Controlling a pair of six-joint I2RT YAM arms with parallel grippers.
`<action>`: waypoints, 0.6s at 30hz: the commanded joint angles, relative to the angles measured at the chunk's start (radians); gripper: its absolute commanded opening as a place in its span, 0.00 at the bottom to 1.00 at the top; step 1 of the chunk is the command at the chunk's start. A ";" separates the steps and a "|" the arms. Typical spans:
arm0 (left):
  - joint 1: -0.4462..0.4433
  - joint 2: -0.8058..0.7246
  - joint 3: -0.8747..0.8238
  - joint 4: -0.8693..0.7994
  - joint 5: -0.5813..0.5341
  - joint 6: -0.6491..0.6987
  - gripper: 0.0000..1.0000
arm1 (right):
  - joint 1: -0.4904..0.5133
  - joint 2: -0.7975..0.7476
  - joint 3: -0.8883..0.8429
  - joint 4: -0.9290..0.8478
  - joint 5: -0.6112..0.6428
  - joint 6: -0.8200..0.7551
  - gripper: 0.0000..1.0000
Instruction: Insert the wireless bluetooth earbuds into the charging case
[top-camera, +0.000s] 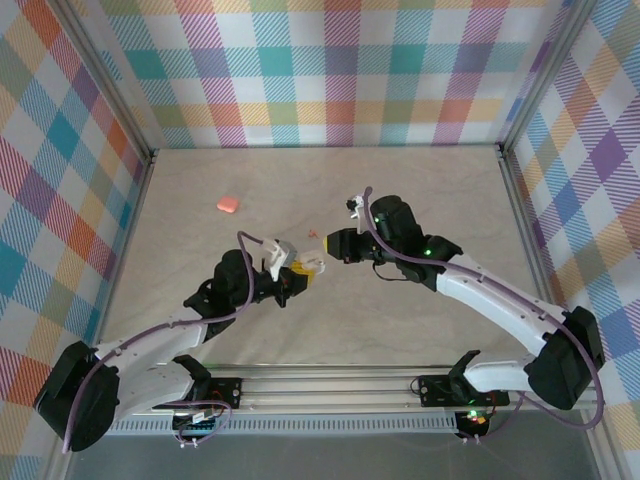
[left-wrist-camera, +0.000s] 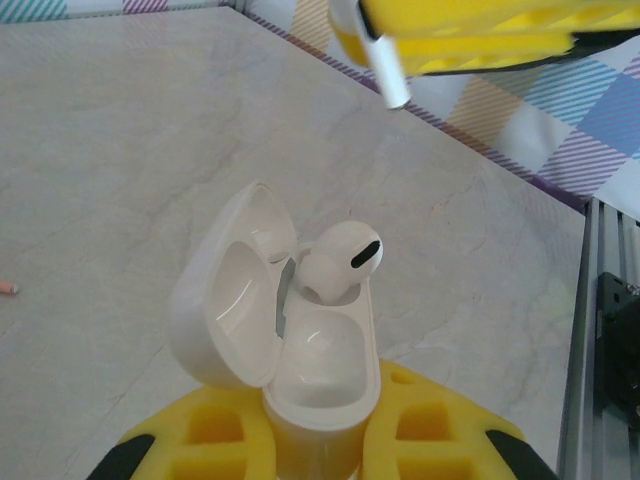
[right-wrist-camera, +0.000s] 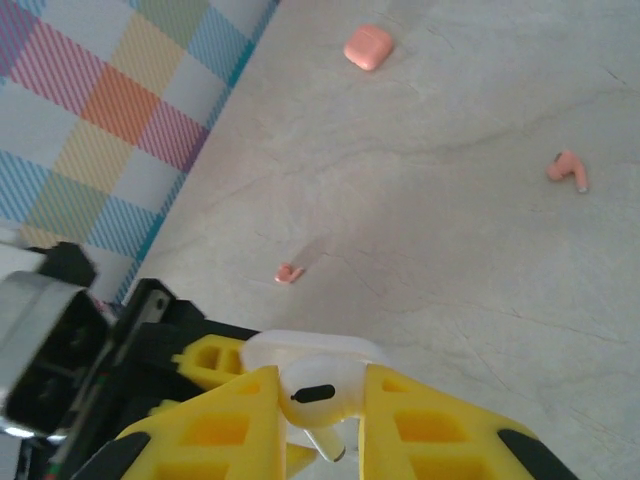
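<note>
We had the left gripper clamped tight on the lower body of the white charging case, a yellow finger on either flank, so that the case stood upright with its mouth facing up; as far as we could judge it was lifted clear of the table. The lid hung open to one side, out of the path of anything coming down from above. One white earbud sat in the farther well, head up and looking a little proud of its socket, perhaps not quite home; the well nearer the wrist camera lay empty.

The right gripper was nearly closed, pinching the second white earbud by its head; that left the stem hanging free below the pads. We judged this a sensible hold, since the stem must lead into the well. This earbud hovered near the case but apart from it, above and off to one side of the open mouth; it needed lining up over the empty well before any descent.

The pink set waited its turn. One pink earbud and the other pink earbud lay loose on the table, well apart, and the pink case sat closed farther off toward the wall.
</note>
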 joint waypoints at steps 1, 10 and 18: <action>-0.015 0.031 0.035 0.095 -0.019 -0.013 0.00 | -0.007 -0.025 -0.008 0.049 -0.049 -0.023 0.22; -0.041 0.060 0.054 0.137 -0.054 -0.030 0.00 | 0.019 -0.027 -0.016 0.129 -0.060 -0.055 0.22; -0.059 0.024 0.060 0.137 -0.083 -0.052 0.00 | 0.095 -0.013 -0.008 0.172 0.003 -0.123 0.22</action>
